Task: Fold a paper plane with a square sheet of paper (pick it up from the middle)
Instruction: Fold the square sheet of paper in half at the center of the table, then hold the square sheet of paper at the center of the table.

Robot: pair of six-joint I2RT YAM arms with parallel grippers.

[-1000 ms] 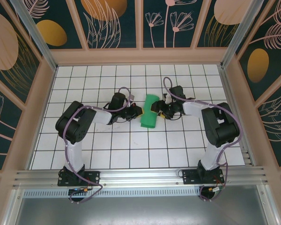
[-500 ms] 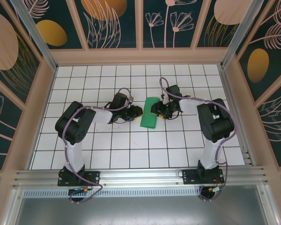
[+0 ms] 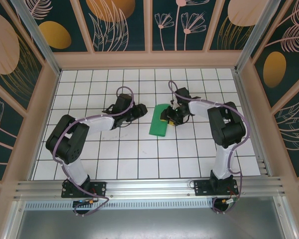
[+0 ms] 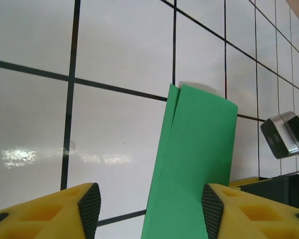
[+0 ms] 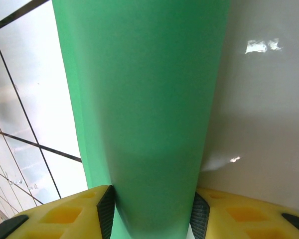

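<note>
Sheet of paper [image 3: 158,123]: folded narrow, lying on tabletop [image 3: 114,159] | right claw [image 5: 152,209]: clamped on its 3 o'clock edge | left claw [image 3: 141,110]: fingers apart, just clear at 9 o'clock

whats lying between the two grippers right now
The green paper, on the tiled table. The top view shows it between the left gripper and the right gripper; the right wrist view has it running between that gripper's jaws.
</note>
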